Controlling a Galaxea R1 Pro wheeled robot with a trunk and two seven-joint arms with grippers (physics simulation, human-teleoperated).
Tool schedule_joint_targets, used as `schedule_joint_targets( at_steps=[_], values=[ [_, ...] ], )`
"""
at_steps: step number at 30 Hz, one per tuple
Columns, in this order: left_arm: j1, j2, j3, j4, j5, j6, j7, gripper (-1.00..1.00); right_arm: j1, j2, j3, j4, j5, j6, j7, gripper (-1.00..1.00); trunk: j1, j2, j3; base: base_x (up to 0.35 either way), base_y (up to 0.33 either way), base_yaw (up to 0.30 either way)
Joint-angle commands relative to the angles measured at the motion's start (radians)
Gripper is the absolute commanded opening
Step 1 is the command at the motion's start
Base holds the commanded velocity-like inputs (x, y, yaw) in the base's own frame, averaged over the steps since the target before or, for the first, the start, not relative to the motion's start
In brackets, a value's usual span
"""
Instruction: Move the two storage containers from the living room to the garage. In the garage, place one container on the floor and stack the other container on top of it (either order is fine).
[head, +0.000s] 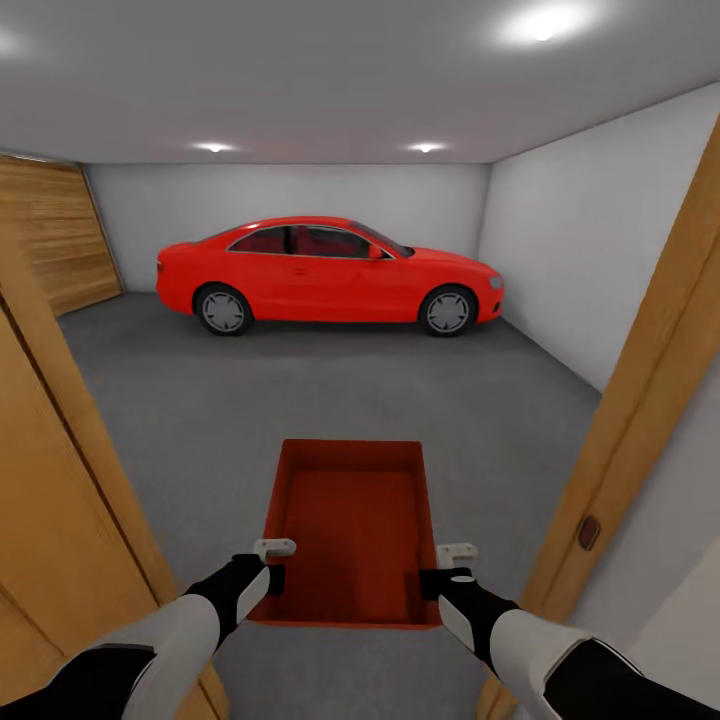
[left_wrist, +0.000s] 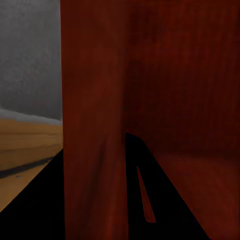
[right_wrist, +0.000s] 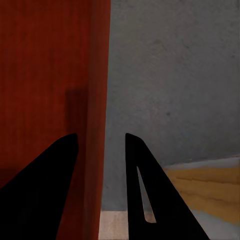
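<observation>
A red-orange bin (head: 350, 530), open-topped with nothing inside, is carried between both arms in a doorway facing the garage. The left pincer (head: 270, 565) pinches the bin's left wall (left_wrist: 95, 125), a finger on either side; the right pincer (head: 440, 570) pinches the right wall (right_wrist: 97, 100) likewise. Ahead, a red car (head: 330, 275) stands on the grey floor (head: 300, 390), between wooden door frames (head: 640, 390).

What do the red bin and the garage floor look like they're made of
The storage container looks like matte moulded plastic: uniform red-orange, thin plain walls, no grain. The floor looks like smooth concrete: mottled dark grey, seamless, dull.
</observation>
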Motion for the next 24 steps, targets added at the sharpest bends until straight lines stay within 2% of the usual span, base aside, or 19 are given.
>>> schedule_joint_targets(
  at_steps=[1,24],
  values=[
    [-0.001,0.019,0.013,-0.005,-0.027,-0.012,0.009,-1.00,0.000,0.000,0.016,0.000,-0.017,0.004,-0.005,-1.00,0.001,-0.002,-0.002,0.322,0.000,0.000],
    [-0.001,0.019,0.015,-0.004,-0.027,-0.012,0.003,-1.00,0.000,-0.001,0.015,0.000,-0.017,0.004,-0.005,-1.00,0.001,-0.002,-0.002,0.322,0.000,0.000]
  ],
)
